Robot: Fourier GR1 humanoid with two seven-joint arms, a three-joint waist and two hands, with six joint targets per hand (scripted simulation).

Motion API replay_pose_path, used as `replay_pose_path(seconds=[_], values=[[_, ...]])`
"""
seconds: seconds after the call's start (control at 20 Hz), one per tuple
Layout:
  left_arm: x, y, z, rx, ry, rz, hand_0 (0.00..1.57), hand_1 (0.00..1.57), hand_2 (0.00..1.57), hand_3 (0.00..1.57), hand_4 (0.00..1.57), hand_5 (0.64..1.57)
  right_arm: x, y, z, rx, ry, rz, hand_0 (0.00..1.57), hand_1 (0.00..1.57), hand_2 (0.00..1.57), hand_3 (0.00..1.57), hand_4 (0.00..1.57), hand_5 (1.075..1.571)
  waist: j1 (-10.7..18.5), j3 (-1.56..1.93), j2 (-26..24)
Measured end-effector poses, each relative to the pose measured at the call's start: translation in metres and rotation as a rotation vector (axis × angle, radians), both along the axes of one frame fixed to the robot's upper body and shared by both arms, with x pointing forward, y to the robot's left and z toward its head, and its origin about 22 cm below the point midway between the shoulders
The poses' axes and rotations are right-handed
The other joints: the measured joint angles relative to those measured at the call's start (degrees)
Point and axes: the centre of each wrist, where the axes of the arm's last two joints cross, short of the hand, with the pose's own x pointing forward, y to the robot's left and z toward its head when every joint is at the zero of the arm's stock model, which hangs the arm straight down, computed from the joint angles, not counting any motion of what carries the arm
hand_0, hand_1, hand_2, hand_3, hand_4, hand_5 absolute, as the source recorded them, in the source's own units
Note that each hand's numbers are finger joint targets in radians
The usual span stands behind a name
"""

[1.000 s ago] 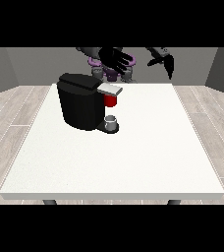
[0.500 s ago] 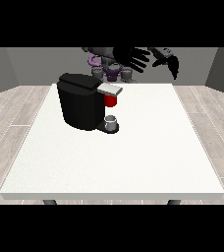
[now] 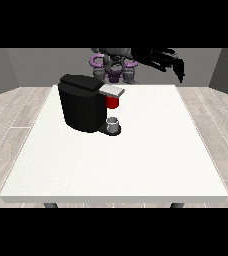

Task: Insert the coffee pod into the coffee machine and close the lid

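The black coffee machine (image 3: 83, 102) stands on the left half of the white table (image 3: 151, 150). Its grey lid (image 3: 111, 90) lies nearly flat over a red part (image 3: 113, 102) at the machine's front, which may be the pod. A small grey cup (image 3: 114, 123) sits on the machine's base below it. Both hands are raised above the table's far right corner, well away from the machine. The hand at the view's left (image 3: 158, 57) has its fingers spread and holds nothing. The hand at the view's right (image 3: 178, 67) is close beside it, with its fingers hanging down.
The robot's torso (image 3: 113, 62) stands behind the table's far edge. Grey wooden floor surrounds the table on both sides.
The hand at the view's left has swung from above the machine to the right and now sits next to the other hand, which has drifted slightly right. The machine and lid have not moved.
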Motion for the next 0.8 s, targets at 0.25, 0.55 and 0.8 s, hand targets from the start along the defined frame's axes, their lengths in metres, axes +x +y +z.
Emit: replay_pose_path(seconds=[0.25,0.55,0.8], values=[[0.001,-0.002,0.005,-0.012,-0.021,-0.029,0.00,0.00,0.00,0.00,0.00,1.571,0.003,-0.001,0.013,-0.001,-0.029,-0.008,0.00,0.00,0.00,0.00,0.00,1.571,1.9,0.00,2.0],[0.006,-0.002,0.020,-0.010,-0.062,-0.060,0.00,0.00,0.00,0.00,0.30,1.571,0.008,-0.008,0.027,0.034,-0.051,-0.005,0.00,0.00,0.00,0.00,0.05,1.571,3.6,0.00,5.0],[0.008,-0.004,0.025,-0.001,-0.062,-0.084,0.00,0.00,0.00,0.00,0.35,1.571,0.009,-0.002,0.027,0.057,-0.057,0.003,0.00,0.00,0.00,0.00,0.00,1.571,4.1,0.01,5.7]])
